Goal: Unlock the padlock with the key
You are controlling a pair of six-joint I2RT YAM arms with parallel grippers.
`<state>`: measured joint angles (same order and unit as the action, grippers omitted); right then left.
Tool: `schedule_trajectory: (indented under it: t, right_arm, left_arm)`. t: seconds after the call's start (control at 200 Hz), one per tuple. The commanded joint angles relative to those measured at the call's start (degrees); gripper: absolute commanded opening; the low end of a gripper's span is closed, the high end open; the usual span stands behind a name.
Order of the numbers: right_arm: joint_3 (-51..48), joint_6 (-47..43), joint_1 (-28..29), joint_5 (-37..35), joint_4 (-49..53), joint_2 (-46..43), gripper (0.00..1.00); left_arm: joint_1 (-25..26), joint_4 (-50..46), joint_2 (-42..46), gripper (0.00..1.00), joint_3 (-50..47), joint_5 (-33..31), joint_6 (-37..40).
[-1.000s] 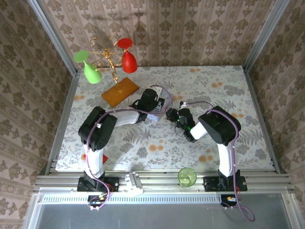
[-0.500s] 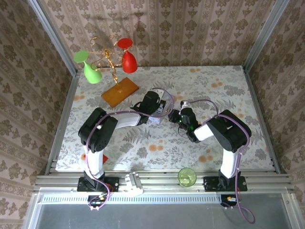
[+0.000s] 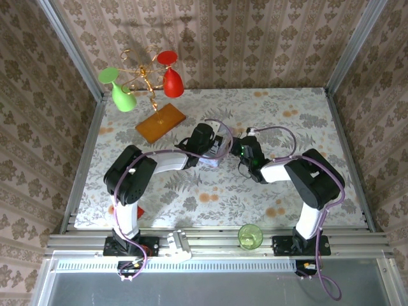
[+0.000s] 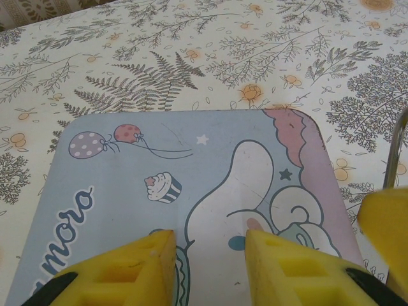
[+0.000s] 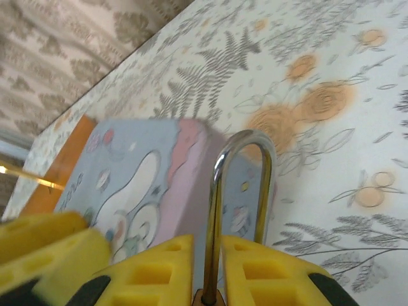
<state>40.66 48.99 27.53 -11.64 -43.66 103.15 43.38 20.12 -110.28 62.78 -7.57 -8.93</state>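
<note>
Blue tin (image 4: 159,159) beside right gripper's (image 5: 207,252) padlock (image 5: 215,197)

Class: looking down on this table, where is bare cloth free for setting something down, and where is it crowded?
Free: cloth between the right arm and the far-right corner; the near strip between both bases. Crowded: around the tin and the goblet stand.

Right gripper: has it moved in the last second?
Yes. The right gripper has moved away from the green cup, toward the far edge of the table.
</note>
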Motion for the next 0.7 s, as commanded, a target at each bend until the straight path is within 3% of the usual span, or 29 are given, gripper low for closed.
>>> schedule_trajectory:
  t: [0.0, 0.055, 0.15, 0.21, 0.27, 0.35, 0.45, 0.695]
  right_arm:
    - [-1.18, 9.54, -1.66, -0.18, -6.55, 3.39, 0.00]
    - [0.42, 6.97, -1.79, 2.78, -6.01, 4.77, 0.00]
    - [2.98, -1.48, -2.04, 5.73, 4.66, 0.32, 0.00]
    - [4.33, -6.29, -1.95, 4.39, 17.94, -5.76, 0.00]
    - [6.07, -11.71, -2.70, 8.23, 29.23, -10.01, 0.00]
    - [11.37, -17.79, -3.96, 14.33, 46.85, -10.88, 0.00]
    - [13.12, -20.80, -4.06, 17.57, 59.74, -11.02, 0.00]
    - [10.21, -22.97, -4.11, 22.31, 67.75, -12.16, 0.00]
  left_arm:
    - [0.86, -18.32, -5.38, 0.34, -6.04, 2.98, -0.71]
    - [0.74, -18.01, -5.13, 0.34, -6.53, 2.94, -0.83]
    - [0.67, -19.28, -4.19, 0.35, -6.31, 1.87, -0.79]
    - [0.33, -21.70, -4.02, 0.35, -5.01, 0.74, -0.41]
    - [-0.53, -22.36, -3.47, 0.35, -4.41, 0.23, -0.09]
    - [-1.98, -21.84, -2.28, 0.35, -4.22, 1.10, 0.16]
    - [-3.64, -22.88, -0.79, 0.37, -2.58, 1.54, 1.32]
    - [-5.24, -28.70, 1.56, 0.50, 9.35, 5.39, 2.81]
